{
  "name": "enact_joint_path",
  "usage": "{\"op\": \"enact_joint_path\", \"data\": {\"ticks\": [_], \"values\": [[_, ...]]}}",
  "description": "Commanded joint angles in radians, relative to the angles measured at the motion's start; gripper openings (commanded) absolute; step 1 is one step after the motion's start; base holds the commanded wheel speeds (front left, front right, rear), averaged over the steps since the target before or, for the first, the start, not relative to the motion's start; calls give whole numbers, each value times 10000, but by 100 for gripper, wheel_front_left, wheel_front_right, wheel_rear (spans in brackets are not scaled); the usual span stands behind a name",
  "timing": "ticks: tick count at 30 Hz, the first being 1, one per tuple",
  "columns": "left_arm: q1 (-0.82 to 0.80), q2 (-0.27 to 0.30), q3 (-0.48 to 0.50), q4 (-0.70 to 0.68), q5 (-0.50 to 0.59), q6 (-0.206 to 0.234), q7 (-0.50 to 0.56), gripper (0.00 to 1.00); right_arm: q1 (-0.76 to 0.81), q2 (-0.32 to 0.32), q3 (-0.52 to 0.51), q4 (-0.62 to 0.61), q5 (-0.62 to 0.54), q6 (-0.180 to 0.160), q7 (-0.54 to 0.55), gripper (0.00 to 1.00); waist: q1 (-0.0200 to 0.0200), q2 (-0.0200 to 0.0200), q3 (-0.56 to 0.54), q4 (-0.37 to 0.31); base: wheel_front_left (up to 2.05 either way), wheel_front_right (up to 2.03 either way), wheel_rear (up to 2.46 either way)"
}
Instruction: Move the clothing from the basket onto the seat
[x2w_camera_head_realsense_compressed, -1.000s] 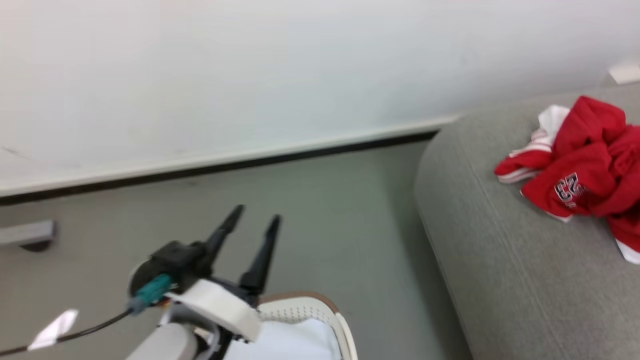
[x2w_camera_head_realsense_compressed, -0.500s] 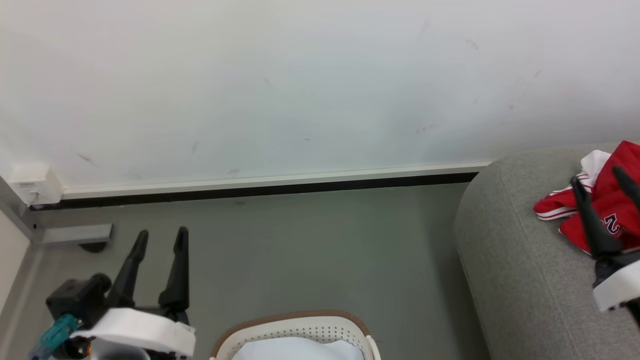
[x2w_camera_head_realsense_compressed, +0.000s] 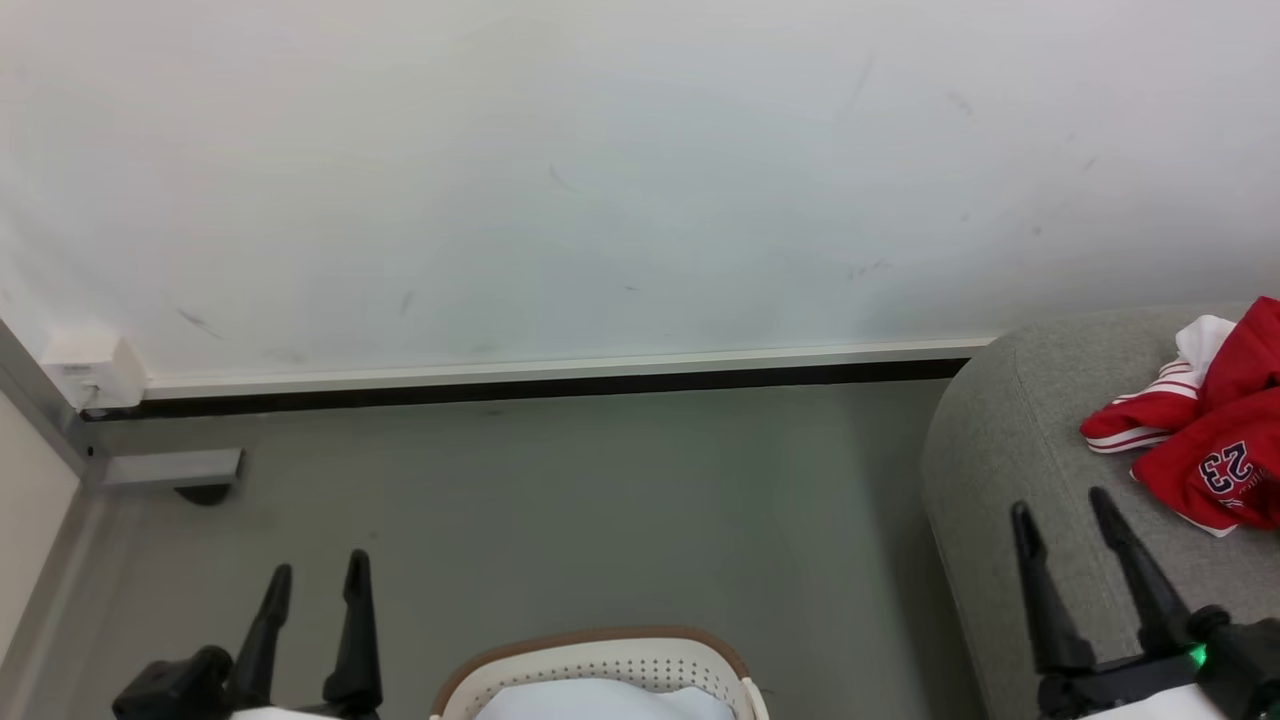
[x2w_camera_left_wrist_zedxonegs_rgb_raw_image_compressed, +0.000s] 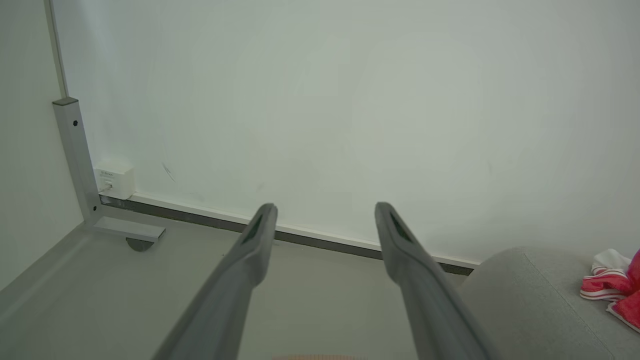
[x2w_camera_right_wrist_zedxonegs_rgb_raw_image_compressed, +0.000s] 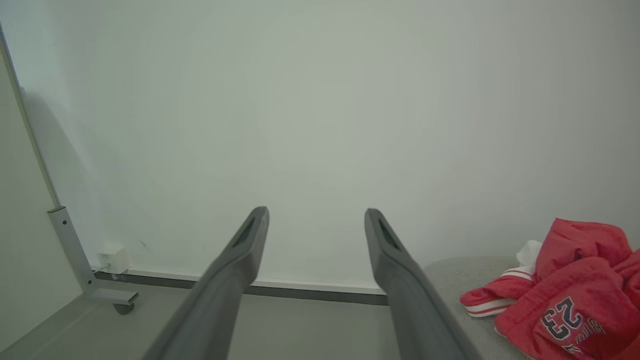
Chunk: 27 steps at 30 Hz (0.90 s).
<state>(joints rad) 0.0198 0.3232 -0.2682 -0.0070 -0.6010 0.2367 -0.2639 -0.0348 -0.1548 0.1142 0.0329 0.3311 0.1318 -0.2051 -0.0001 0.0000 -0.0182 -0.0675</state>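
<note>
The red clothing (x2w_camera_head_realsense_compressed: 1205, 440), with white stripes and a "23" patch, lies crumpled on the grey seat (x2w_camera_head_realsense_compressed: 1010, 470) at the right; it also appears in the right wrist view (x2w_camera_right_wrist_zedxonegs_rgb_raw_image_compressed: 565, 300) and the left wrist view (x2w_camera_left_wrist_zedxonegs_rgb_raw_image_compressed: 612, 292). The cream basket (x2w_camera_head_realsense_compressed: 600, 670) with its brown rim sits at the bottom centre, something pale white inside it. My left gripper (x2w_camera_head_realsense_compressed: 315, 580) stands open at the lower left, holding nothing. My right gripper (x2w_camera_head_realsense_compressed: 1060, 510) is open over the seat's near edge, short of the clothing. Both pairs of fingers (x2w_camera_left_wrist_zedxonegs_rgb_raw_image_compressed: 250, 250) (x2w_camera_right_wrist_zedxonegs_rgb_raw_image_compressed: 245, 250) point at the wall.
A white wall with a dark baseboard (x2w_camera_head_realsense_compressed: 520, 385) runs across the back. A grey metal frame leg with a caster (x2w_camera_head_realsense_compressed: 175, 470) and a small white box (x2w_camera_head_realsense_compressed: 95, 365) stand at the left. Grey floor (x2w_camera_head_realsense_compressed: 600, 500) lies between basket and wall.
The camera has swung left and steadied. Both grippers have dropped lower in the head view; the right one has drawn back from over the red clothing, still open.
</note>
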Motion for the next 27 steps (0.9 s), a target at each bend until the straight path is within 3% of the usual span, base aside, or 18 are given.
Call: {"op": "enact_joint_path", "data": {"ticks": [1, 8, 27], "values": [[141, -27, 57, 61, 181, -67, -3, 100, 87, 14, 35, 23, -137, -23, -100, 100, 1, 0, 7, 0, 0, 0, 0], [116, -482, 312, 394, 652, -588, -5, 100, 159, 199, 269, 390, -188, -23, -333, 100, 1, 0, -40, -28, 0, 0, 0], [100, -1070, 930, 792, 1288, -1264, -6, 100, -226, 362, 564, 720, -246, -23, -452, 100, 1, 0, -19, -215, 0, 0, 0]]}}
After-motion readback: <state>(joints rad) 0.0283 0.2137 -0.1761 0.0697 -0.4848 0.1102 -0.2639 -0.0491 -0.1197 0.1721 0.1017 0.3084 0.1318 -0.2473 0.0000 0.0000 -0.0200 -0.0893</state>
